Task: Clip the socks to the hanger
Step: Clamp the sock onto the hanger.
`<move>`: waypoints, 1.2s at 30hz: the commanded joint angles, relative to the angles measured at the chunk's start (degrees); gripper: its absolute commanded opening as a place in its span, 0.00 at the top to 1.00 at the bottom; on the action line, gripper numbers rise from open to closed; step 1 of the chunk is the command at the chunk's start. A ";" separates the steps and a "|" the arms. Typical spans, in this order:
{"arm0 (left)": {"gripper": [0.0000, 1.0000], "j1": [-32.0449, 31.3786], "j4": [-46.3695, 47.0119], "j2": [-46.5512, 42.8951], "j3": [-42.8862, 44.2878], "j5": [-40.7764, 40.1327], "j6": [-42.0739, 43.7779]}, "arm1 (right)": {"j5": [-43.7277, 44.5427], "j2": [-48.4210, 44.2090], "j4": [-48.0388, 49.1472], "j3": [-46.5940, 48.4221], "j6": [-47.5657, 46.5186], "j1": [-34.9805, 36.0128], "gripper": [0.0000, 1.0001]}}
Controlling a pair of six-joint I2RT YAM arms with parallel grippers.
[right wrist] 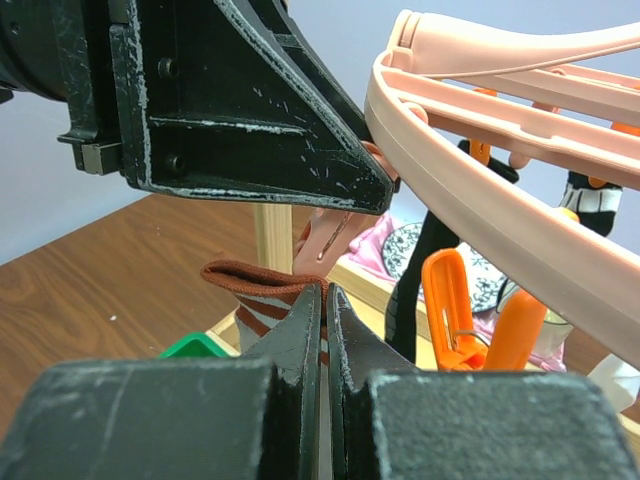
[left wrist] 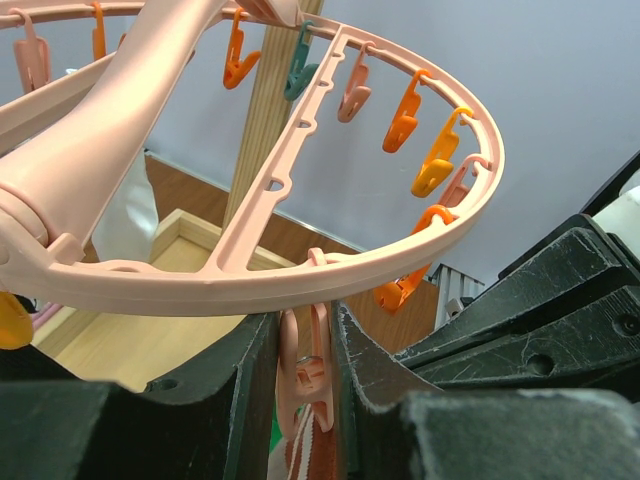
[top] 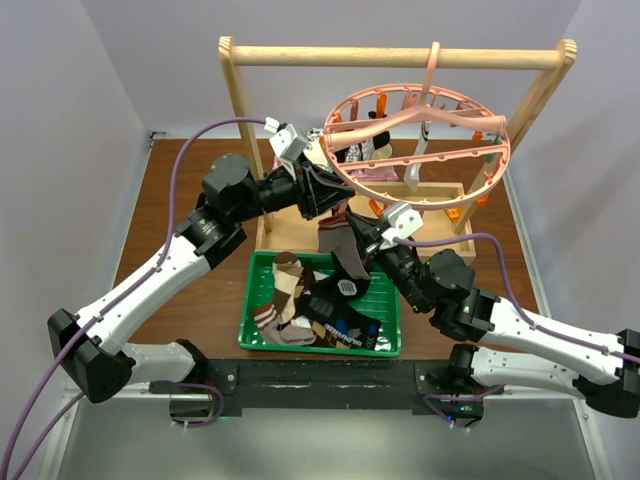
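Note:
The pink ring hanger [top: 500, 150] hangs by its hook from the wooden rack. My left gripper [top: 335, 200] is under its near-left rim, shut on a pink clip [left wrist: 305, 370] and squeezing it between both fingers. My right gripper [top: 362, 235] is just below it, shut on the cuff of a brown sock with white stripes [top: 345, 255]. In the right wrist view the cuff [right wrist: 250, 285] sits directly under the pink clip [right wrist: 330, 230]. In the left wrist view the sock's edge [left wrist: 310, 450] touches the clip's lower end. More socks lie in the green tray [top: 250, 300].
The light wooden rack [top: 400, 55] stands at the back, with its box base [top: 460, 240] behind the tray. A black patterned sock [top: 365, 150] and a white one [top: 420, 150] hang from far clips. Orange clips [right wrist: 450, 310] hang close to my right gripper.

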 commanded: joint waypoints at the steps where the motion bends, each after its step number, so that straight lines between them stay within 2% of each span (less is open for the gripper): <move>1: 1.00 0.04 1.23 -1.52 -0.42 2.80 -0.28 | -0.07 -0.03 3.09 2.39 -1.03 -0.71 1.00; 20: 1.00 0.04 1.14 -1.26 -0.16 2.98 -0.28 | -1.48 1.81 4.23 0.46 1.08 -1.51 1.00; 36: 1.00 0.04 1.93 -1.43 -1.48 3.50 2.18 | -2.01 -0.38 2.82 1.60 0.64 -1.68 1.00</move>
